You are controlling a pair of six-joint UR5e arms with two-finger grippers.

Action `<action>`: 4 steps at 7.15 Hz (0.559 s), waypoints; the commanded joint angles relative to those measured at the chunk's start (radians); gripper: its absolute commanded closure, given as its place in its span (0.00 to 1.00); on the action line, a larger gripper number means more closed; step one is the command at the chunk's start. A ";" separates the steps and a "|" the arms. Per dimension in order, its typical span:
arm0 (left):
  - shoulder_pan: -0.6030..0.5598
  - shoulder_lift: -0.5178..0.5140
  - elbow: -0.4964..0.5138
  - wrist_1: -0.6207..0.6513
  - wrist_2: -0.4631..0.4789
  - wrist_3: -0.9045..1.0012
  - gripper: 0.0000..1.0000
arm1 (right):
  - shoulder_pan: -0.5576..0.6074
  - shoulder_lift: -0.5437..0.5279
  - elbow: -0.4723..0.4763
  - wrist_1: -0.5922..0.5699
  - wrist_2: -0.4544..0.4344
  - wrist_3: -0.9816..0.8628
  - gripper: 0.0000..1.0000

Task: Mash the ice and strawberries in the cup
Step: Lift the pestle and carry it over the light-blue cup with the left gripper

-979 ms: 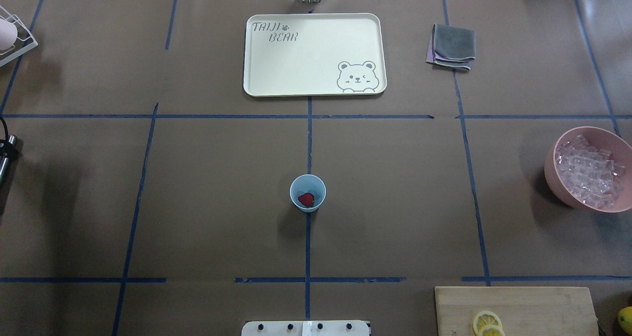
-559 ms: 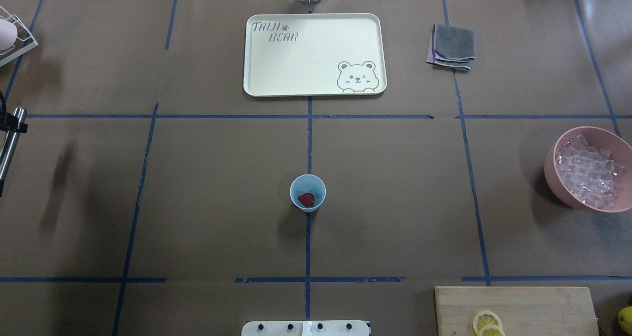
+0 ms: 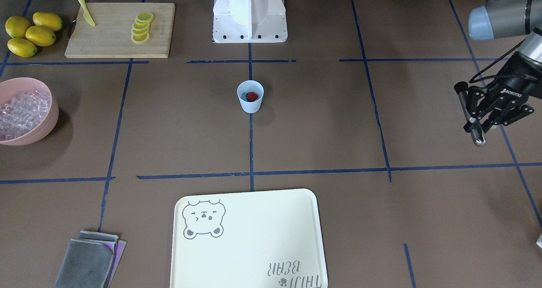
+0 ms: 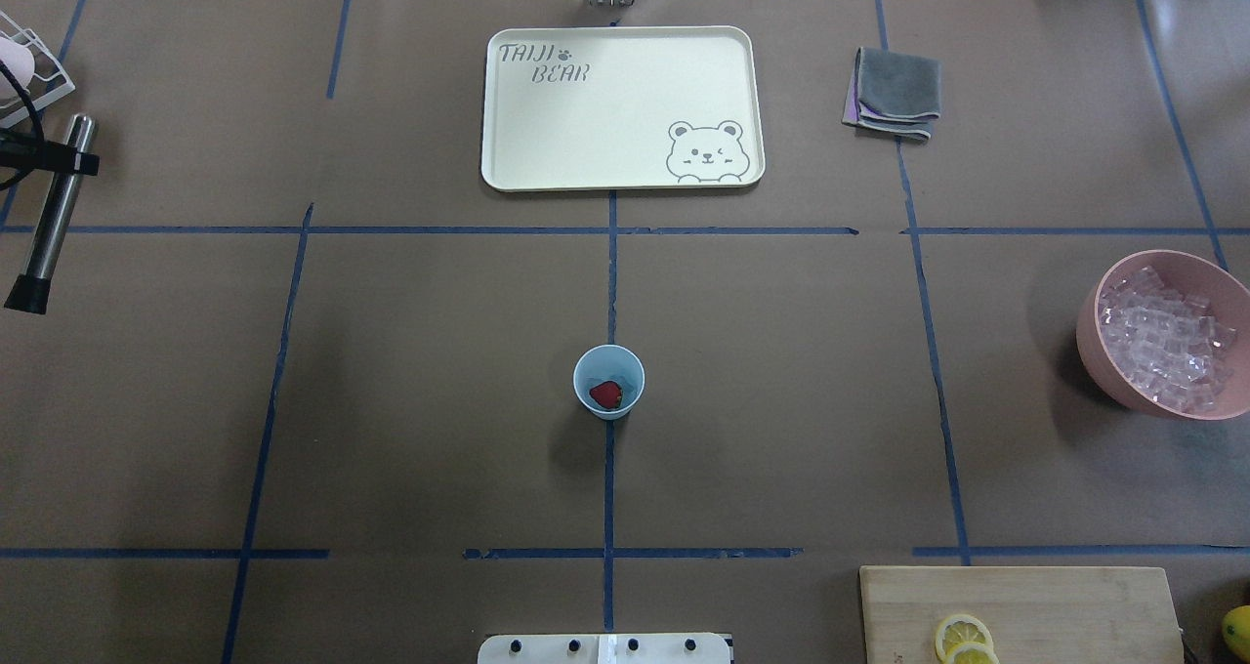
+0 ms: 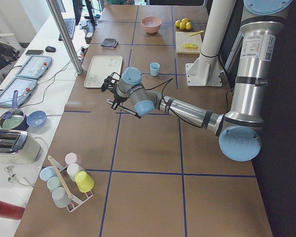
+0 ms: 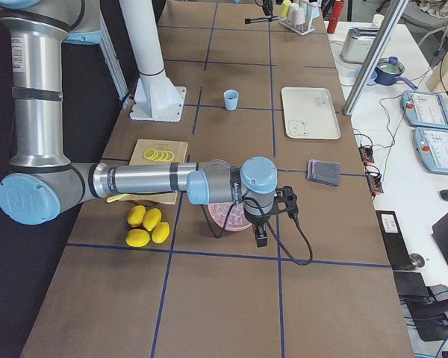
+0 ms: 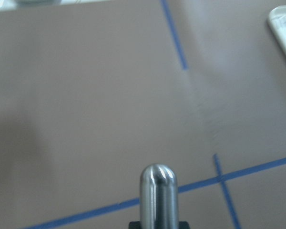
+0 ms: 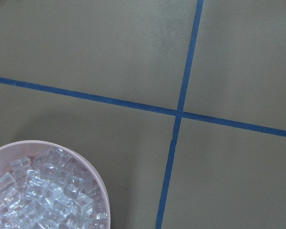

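As the left gripper [image 3: 469,109] pinches a slanted steel rod [image 4: 57,205], the pale-blue plastic cup [image 4: 591,371] stands mouth-up on brown paper [image 4: 410,400]; the right gripper [image 6: 260,237] is spread.

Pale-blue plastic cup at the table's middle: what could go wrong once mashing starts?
1. The pale-blue plastic cup stands free, nothing steadying it; a push from the steel rod in the left gripper might tip or slide it.
2. Only the red strawberry shows clearly inside; the clear ice cubes lie in the pink bowl, so the ice may get skipped.
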 commanded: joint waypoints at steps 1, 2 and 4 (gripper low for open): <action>0.107 -0.052 -0.126 0.003 0.182 0.010 1.00 | 0.000 -0.001 0.004 0.001 0.001 0.001 0.01; 0.211 -0.104 -0.156 -0.003 0.335 -0.008 1.00 | 0.000 -0.001 0.013 0.001 -0.001 -0.001 0.01; 0.389 -0.164 -0.216 -0.053 0.581 -0.137 1.00 | 0.000 -0.001 0.016 0.001 -0.003 -0.001 0.01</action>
